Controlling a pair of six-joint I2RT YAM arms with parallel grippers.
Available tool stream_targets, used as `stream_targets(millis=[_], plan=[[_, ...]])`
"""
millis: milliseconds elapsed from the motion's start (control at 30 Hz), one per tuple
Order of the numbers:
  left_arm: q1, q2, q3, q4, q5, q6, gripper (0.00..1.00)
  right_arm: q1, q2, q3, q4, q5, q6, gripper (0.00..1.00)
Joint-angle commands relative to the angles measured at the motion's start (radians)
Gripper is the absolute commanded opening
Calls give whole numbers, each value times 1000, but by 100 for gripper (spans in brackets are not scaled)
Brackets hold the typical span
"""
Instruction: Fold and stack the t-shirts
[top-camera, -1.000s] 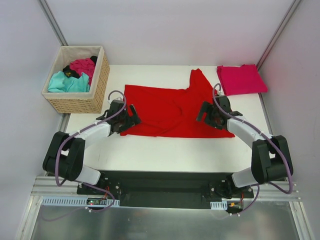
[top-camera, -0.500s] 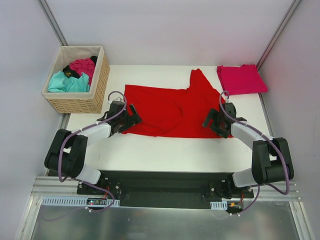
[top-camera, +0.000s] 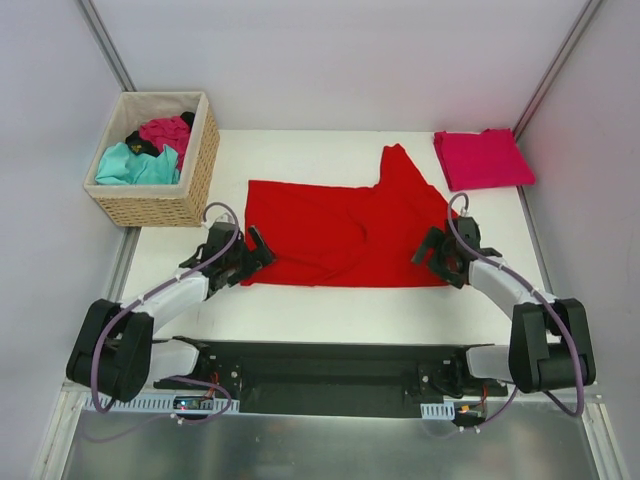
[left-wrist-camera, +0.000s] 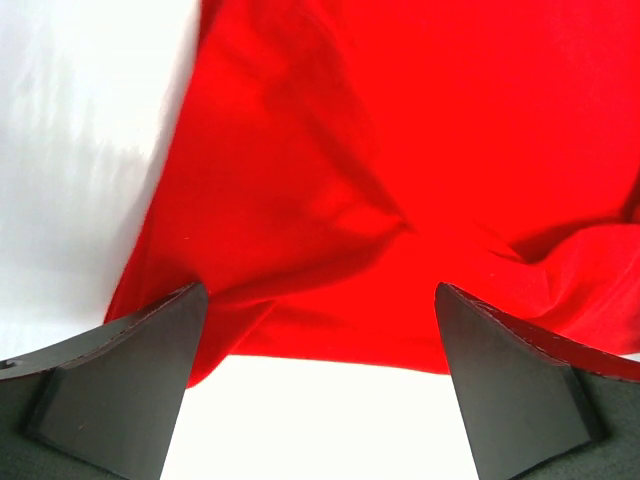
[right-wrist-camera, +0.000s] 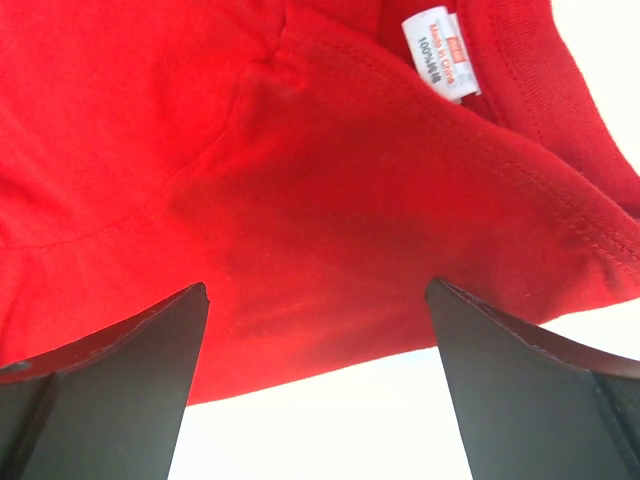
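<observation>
Red t-shirt (left-wrist-camera: 400, 150): cropped by both wrist views; I see no outline.
Black t-shirt (top-camera: 137, 144): mostly buried in basket (top-camera: 150, 205).
Tag (right-wrist-camera: 440, 55): I can't read most print.

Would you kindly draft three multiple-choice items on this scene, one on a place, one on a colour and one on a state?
1. Where does the folded pink shirt lie?
A. In the basket
B. At the far right corner of the table
C. Under another shirt

2. What colour is the shirt spread out between the two arms?
A. Teal
B. Black
C. Red

3. How do the left gripper and right gripper stand?
A. Both open, gripping nothing
B. Both shut on cloth
C. Left shut, right open

Answers:
1 B, since it lies alone at the far right corner in the top view.
2 C, since the red shirt covers the middle of the table.
3 A, since each wrist view shows the fingers wide apart at the shirt's near edge.
</observation>
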Motion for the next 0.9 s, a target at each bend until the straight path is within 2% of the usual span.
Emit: stream_targets(millis=[0, 333, 500, 667, 867], plan=[[14, -107, -61, -150, -75, -40, 99, -19, -50, -39, -90, 50, 3, 97], [14, -397, -101, -346, -127, -70, 99, -34, -224, -45, -198, 91, -22, 97], [13, -489, -8, -380, -121, -53, 99, -32, -339, 49, -225, 54, -36, 97], [10, -410, 155, -379, -106, -7, 99, -9, -322, 179, -216, 13, -36, 97], [-6, -229, 296, -331, -57, 38, 99, 38, -155, 307, -166, 5, -10, 97]])
